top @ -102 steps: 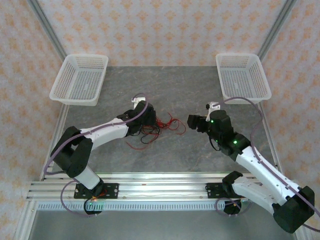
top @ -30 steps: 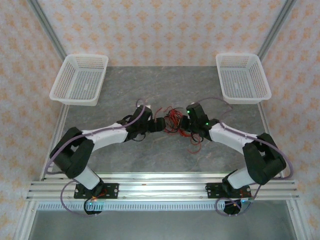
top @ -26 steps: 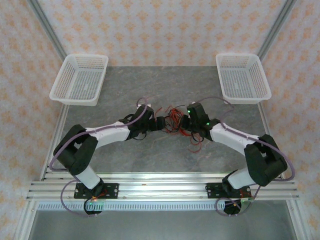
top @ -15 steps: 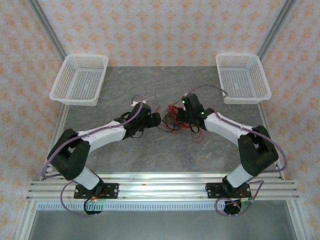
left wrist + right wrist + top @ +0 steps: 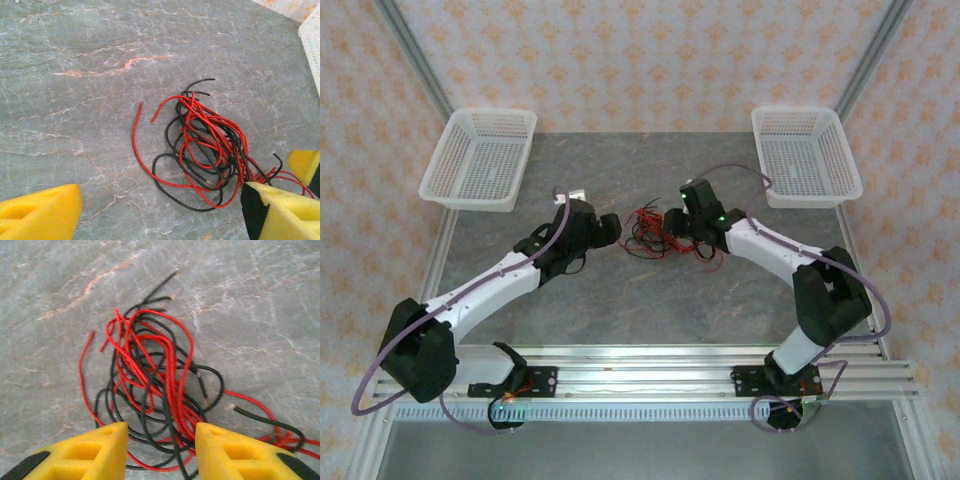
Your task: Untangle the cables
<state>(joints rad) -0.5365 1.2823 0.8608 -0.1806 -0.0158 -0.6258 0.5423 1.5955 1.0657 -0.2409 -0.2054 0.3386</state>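
Grey marbled tabletop [image 5: 650, 300], patterned wallpaper behind, left basket [image 5: 480, 158] and right basket [image 5: 807, 155] at the far corners. Mid-table, between both arms: cables [image 5: 655, 232] in one loose red-and-black tangle, flat on the stone.

Just left of the heap, left gripper [image 5: 608, 228], jaws spread wide, holding nothing, near the strands but apart from them. From its wrist camera [image 5: 160, 215]: yellow pads [image 5: 40, 212] at the lower corners, cables [image 5: 200, 150] ahead and toward the right-hand pad, lowest red loops reaching that pad's edge.

At the heap's right edge, right gripper [image 5: 675, 222], low over the wires, jaws parted, clamped on nothing. From its wrist camera [image 5: 160, 440]: cables [image 5: 155, 385] straight ahead of the fingertips, several red and black loops running down into the gap between the two yellow fingers [image 5: 90, 450], one black strand trailing off to the right.
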